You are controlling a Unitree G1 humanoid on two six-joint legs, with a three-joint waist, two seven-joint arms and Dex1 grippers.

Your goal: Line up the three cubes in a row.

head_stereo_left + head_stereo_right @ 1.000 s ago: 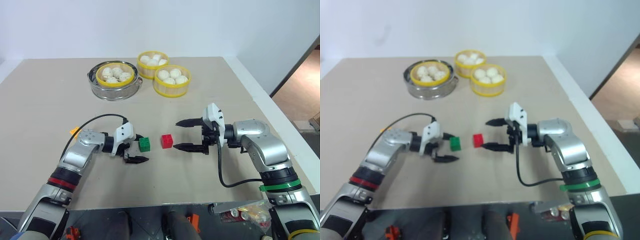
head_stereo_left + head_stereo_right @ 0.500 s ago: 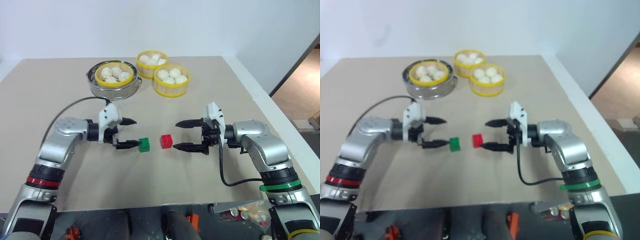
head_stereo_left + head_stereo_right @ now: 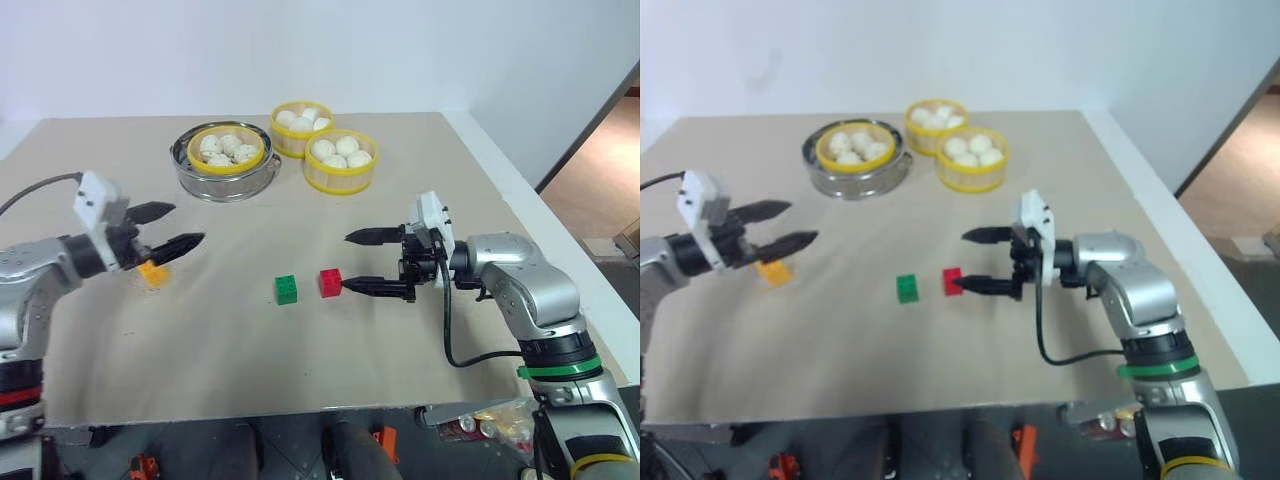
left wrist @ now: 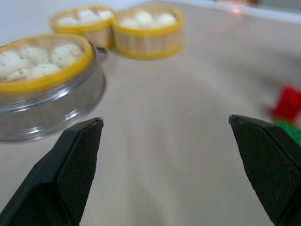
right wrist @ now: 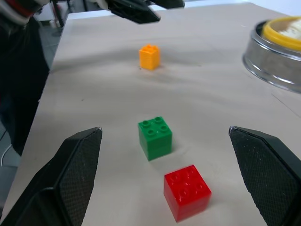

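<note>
The left end effector [image 3: 172,227] hangs above the worktop [image 3: 400,330] at the robot's far left, its two black fingers spread apart with nothing between them. Directly beneath and just behind its fingertips, as the head views show it, sits the yellow-orange cube [image 3: 153,272], on the worktop and not touched. That is the relation the coming move seems to turn on: the cube lies below the left end effector, slightly back toward the wrist, so the fingers would likely need to tip downward and draw in a little to straddle it. The cube is a squat block with no marked long axis, so either pair of side faces should serve.

The right end effector [image 3: 376,263] is also spread wide and empty, pointing across toward the robot's left. Its lower finger tip hangs well above the level of the red cube [image 3: 331,282], and does not touch it. The green cube [image 3: 287,289] stands just beside the red one, on the side away from that end effector, a small gap between them; these two already form a short line.

The yellow-orange cube lies well apart from that pair, further toward the robot's left, and is far nearer the left arm, which looks the natural one to carry it over beside the green cube.
</note>
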